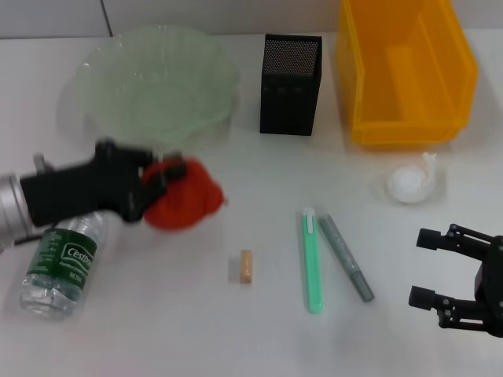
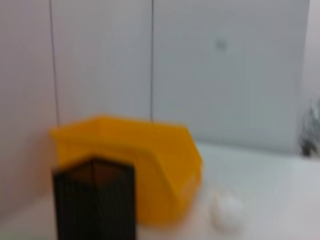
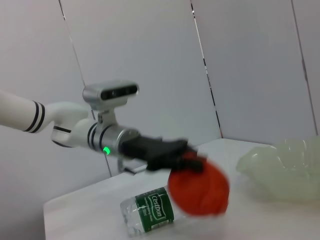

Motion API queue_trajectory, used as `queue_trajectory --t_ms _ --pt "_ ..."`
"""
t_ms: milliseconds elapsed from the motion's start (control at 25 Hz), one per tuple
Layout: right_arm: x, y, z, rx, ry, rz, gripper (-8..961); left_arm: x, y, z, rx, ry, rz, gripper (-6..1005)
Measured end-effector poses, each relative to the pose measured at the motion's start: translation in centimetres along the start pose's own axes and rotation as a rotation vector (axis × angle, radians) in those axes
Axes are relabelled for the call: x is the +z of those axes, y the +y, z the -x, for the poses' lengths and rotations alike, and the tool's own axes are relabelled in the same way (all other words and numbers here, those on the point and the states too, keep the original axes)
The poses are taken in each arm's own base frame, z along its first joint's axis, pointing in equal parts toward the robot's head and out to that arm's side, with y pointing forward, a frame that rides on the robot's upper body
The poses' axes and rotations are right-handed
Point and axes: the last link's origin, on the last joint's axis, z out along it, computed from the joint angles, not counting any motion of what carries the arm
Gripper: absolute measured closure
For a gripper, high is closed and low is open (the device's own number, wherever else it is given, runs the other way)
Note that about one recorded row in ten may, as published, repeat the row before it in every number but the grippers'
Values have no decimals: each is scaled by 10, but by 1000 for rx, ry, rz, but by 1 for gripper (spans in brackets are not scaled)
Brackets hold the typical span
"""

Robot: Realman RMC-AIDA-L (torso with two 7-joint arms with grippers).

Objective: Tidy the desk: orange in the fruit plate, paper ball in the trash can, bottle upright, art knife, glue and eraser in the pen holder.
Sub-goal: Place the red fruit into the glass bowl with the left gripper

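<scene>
Black end effectors [image 1: 161,182], silver wrist, white arm

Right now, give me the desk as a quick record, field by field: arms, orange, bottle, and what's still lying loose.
left gripper: shut on the orange, lifted above the table in the right wrist view
right gripper: open, empty, near front right
fruit plate: empty, back left
bottle: lying on its side, front left
paper ball: on the table, in front of the yellow bin
pen holder: upright, back centre
art knife, glue, eraser: loose on the table
</scene>
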Motion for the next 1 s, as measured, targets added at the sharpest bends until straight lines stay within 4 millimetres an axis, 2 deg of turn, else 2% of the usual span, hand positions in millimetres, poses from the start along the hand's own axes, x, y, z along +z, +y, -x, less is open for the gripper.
queue_trajectory --t_ms 160,280,440,560,680,920,1000 --pt "1 0 0 3 -4 4 114 13 -19 -24 19 99 -65 872" --pt "2 0 0 3 -4 7 114 26 -42 -36 9 134 -168 854" --pt "3 -1 1 1 -3 11 114 49 -82 -35 -53 62 -376 831" --pt "4 -2 2 -2 -2 15 115 60 -98 -31 -62 -1 -468 813" --pt "6 -2 3 -4 -4 21 115 66 -100 -32 -63 -6 -483 795" --pt "10 -5 4 6 -10 25 114 63 -102 -32 -71 42 -526 759" --pt "11 -6 4 9 -8 21 114 63 -102 -32 -71 42 -526 702"
